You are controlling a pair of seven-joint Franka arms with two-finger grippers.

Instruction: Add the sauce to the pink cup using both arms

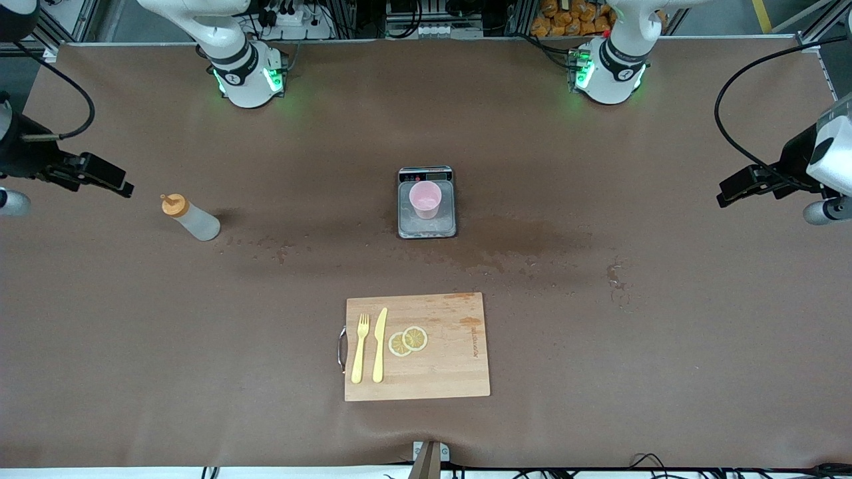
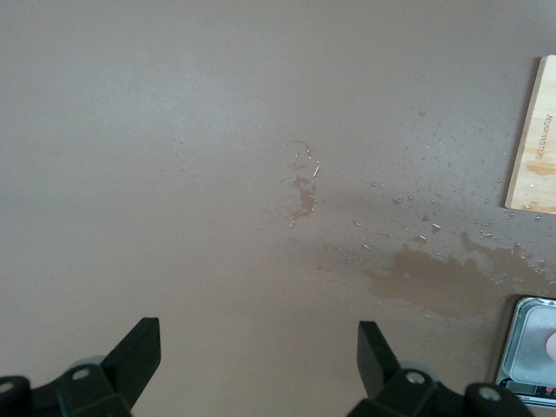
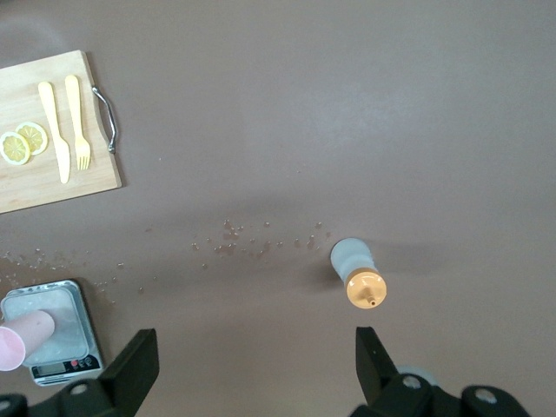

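Faint writing is printed along one short edge of the wooden cutting board (image 1: pixel 439 372), but it cannot be read; no other label or brand can be made out. One sauce bottle (image 1: pixel 190 217) is seen standing upright on the brown table cover (image 1: pixel 599 332), toward the right arm's end of the table, at about nine o'clock from the scale, its orange cap (image 1: pixel 172 203) on. One pink cup (image 1: pixel 425 199) is set upright on the grey plate of one small kitchen scale (image 1: pixel 427 226) at the middle of the table, the scale's display (image 1: pixel 426 175) turned toward the robots' bases. At six o'clock from the scale, nearer to the front camera, one cutting board with a metal handle (image 1: pixel 342 348) is laid flat, and on it are counted one yellow fork (image 1: pixel 360 348), one yellow knife (image 1: pixel 379 344) just beside it, and two overlapping lemon slices (image 1: pixel 408 340). Wet stains (image 1: pixel 526 246) are spread on the cover between scale and board. The right gripper (image 3: pixel 252 360) is held in the air over bare cover near the bottle, its fingers wide apart and clamped on nothing. The left gripper (image 2: pixel 259 358) is held over bare cover toward the left arm's end, its fingers likewise spread and empty.
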